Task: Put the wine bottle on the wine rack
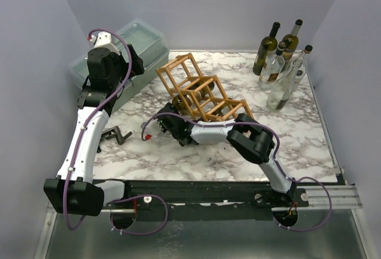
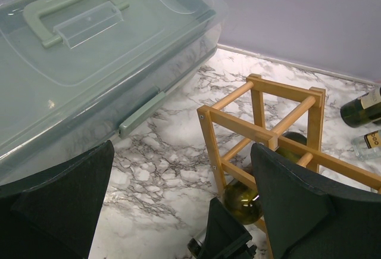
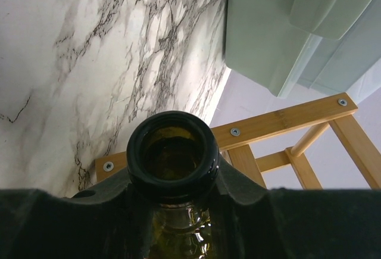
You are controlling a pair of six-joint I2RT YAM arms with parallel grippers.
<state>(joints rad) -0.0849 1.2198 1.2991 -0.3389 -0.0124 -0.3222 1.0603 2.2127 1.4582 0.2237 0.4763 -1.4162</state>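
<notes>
Your right hand point(image 3: 175, 190) is loosening around the wine bottle point(image 3: 172, 152) at its neck; the bottle is lying lengthwise away from it, body already sitting inside the wine rack point(image 1: 196, 89).

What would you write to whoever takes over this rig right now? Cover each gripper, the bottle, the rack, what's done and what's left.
Left gripper: open, empty, raised near the wine rack.
Right gripper: loosening around the wine bottle at its neck.
Bottle body lies in one of the rack's lower cells.
Done: bottle inserted.
Left: release, then back the right arm out.
</notes>
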